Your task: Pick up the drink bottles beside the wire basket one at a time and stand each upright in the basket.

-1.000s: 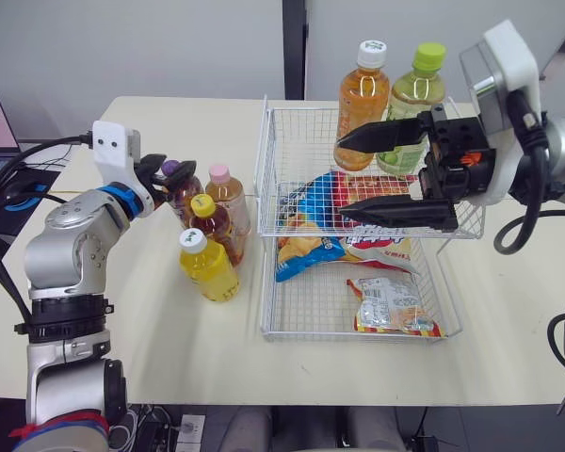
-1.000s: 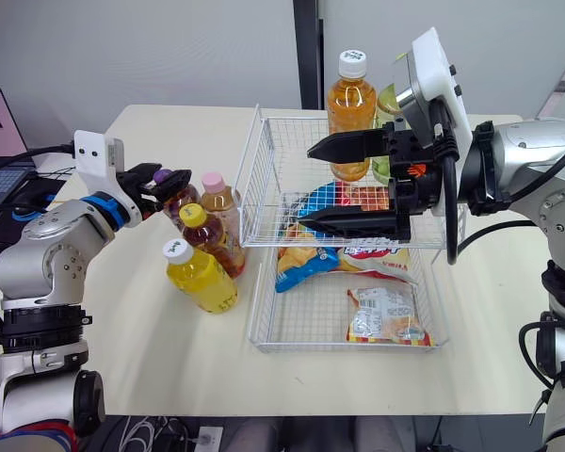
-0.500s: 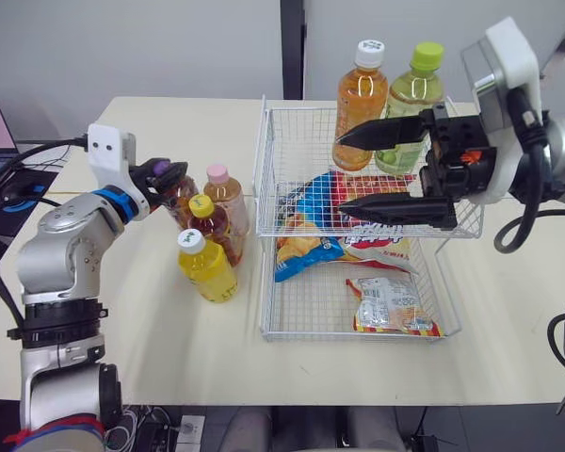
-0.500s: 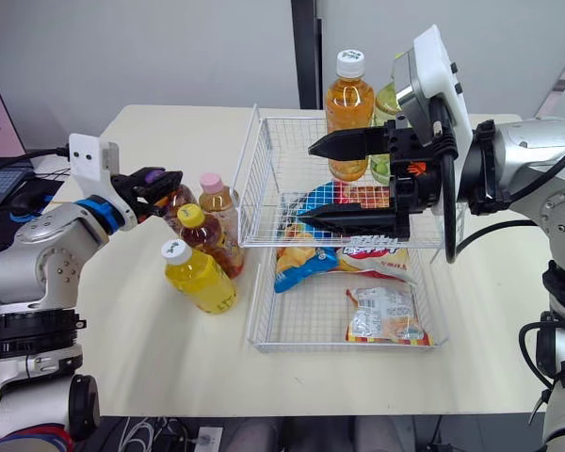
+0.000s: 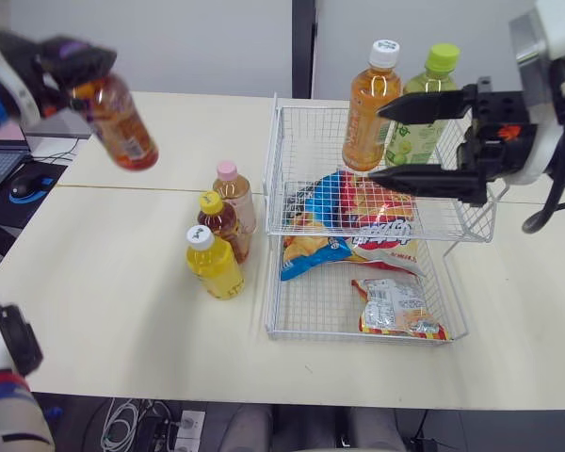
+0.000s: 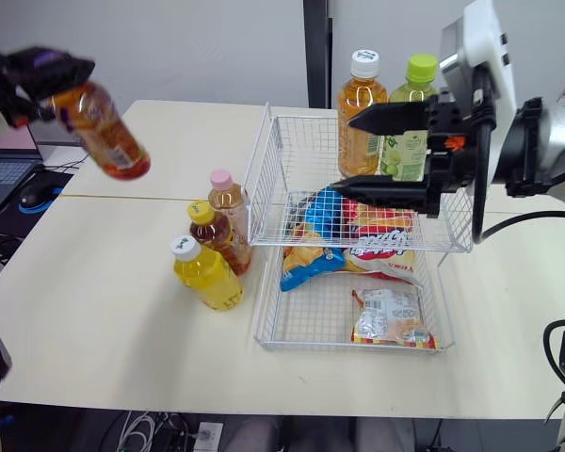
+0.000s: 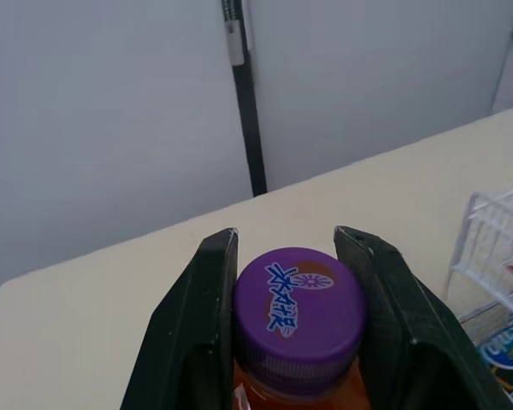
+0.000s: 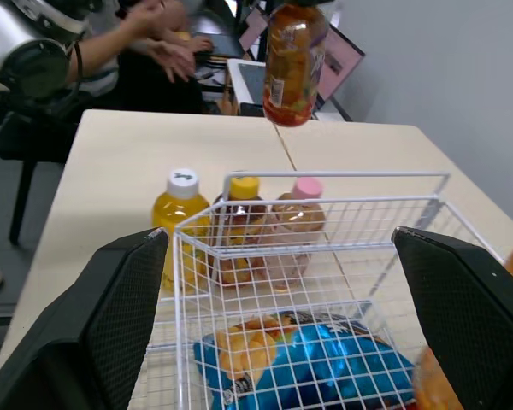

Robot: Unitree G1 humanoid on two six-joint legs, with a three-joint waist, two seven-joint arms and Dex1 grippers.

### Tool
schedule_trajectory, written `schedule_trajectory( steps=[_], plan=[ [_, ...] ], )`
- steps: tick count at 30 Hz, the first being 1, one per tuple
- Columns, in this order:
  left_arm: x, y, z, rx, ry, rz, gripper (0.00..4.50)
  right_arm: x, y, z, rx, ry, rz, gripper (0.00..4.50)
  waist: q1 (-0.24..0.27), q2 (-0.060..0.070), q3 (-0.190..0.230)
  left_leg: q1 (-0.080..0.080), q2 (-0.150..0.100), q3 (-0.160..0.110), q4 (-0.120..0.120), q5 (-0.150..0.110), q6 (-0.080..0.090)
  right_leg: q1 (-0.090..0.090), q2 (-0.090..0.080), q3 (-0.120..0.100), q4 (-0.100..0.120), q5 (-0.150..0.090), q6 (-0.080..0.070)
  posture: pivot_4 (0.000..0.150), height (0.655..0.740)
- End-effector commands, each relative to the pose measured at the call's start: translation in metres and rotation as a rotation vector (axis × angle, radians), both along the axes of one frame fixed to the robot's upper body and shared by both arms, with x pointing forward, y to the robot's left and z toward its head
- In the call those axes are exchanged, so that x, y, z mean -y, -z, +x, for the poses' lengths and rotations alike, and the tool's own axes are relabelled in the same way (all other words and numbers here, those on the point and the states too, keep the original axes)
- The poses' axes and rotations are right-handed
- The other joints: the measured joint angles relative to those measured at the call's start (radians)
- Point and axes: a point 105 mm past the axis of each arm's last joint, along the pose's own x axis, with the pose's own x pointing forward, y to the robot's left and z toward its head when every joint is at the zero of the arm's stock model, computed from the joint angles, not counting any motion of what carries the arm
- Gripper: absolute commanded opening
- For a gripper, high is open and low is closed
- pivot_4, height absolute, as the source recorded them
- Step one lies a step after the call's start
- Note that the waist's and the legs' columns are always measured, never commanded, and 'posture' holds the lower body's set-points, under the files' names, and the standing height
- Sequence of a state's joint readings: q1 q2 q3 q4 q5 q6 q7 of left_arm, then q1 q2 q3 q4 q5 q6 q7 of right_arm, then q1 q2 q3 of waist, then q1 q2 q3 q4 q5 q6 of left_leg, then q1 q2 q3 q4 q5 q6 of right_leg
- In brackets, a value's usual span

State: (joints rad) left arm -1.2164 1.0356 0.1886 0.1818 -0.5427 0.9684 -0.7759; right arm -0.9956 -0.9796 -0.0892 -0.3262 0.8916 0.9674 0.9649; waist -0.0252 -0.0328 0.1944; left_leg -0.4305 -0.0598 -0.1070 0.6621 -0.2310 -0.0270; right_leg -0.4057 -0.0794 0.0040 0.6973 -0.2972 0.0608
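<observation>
Purple-capped bottle (image 5: 118,127) shows as a blur at the far left, tilted, well above the tabletop (image 5: 122,301), its label unreadable. Left tool (image 7: 288,256) has both fingers clamped either side of that purple cap. Right tool (image 5: 377,141) gapes wide, holding nothing, hovering over the upper tier of the wire basket (image 5: 358,337). Beneath that tier lies a blue-and-red snack bag (image 5: 358,202). Down below, a yellow-and-blue bag (image 5: 306,254) and a small packet (image 5: 395,306). At the far edge, a white-capped orange bottle (image 5: 369,104) and a green-capped bottle (image 5: 424,94) stand upright, inside the wire or just behind it, I cannot tell. Just left of the basket three stand clustered: pink-capped bottle (image 5: 234,193), yellow-capped bottle (image 5: 221,226), yellow bottle (image 5: 215,268).
</observation>
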Motion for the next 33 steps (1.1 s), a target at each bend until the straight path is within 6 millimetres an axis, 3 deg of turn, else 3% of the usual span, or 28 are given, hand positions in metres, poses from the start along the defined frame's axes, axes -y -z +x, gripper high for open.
schedule_trajectory(
  steps=[1, 9, 18, 26, 33],
  plan=[
    [0.034, -0.040, -0.017, 0.065, 0.175, 0.028, 1.38, 0.012, -0.013, -0.004, 0.064, 0.032, 0.008, 4.50, -0.004, 0.000, 0.000, 0.000, 0.000, 0.000, 0.000, 0.000, 0.000, 0.000, 0.001, 0.000, 0.000, 0.000, 0.000, 0.150, 0.7400],
    [0.097, -0.068, -0.012, 0.052, 0.427, 0.046, 1.38, 0.021, -0.006, -0.013, 0.020, 0.055, -0.001, 4.50, -0.016, 0.001, 0.001, 0.000, 0.002, 0.002, 0.000, 0.000, 0.000, -0.002, 0.002, 0.002, 0.001, 0.000, 0.000, 0.150, 0.7400],
    [0.135, -0.070, 0.005, 0.037, 0.541, 0.046, 1.38, 0.025, -0.008, -0.016, 0.023, 0.089, 0.013, 4.50, -0.028, 0.001, 0.001, -0.001, 0.002, 0.004, -0.001, 0.000, 0.000, -0.004, 0.002, 0.006, 0.001, 0.000, 0.000, 0.150, 0.7400],
    [0.153, -0.043, 0.037, -0.040, 0.533, 0.008, 1.38, 0.027, -0.010, -0.016, 0.033, 0.108, 0.018, 4.50, -0.026, 0.001, 0.001, -0.001, 0.002, 0.005, 0.000, 0.000, 0.000, -0.005, 0.002, 0.006, 0.001, 0.000, 0.000, 0.150, 0.7400],
    [0.166, -0.018, 0.052, -0.086, 0.535, 0.032, 1.38, 0.038, -0.017, -0.014, 0.071, 0.185, 0.027, 4.50, -0.025, 0.001, 0.001, -0.002, 0.002, 0.006, 0.000, 0.000, 0.000, -0.005, 0.002, 0.007, 0.002, 0.000, 0.000, 0.150, 0.7400]
  ],
)
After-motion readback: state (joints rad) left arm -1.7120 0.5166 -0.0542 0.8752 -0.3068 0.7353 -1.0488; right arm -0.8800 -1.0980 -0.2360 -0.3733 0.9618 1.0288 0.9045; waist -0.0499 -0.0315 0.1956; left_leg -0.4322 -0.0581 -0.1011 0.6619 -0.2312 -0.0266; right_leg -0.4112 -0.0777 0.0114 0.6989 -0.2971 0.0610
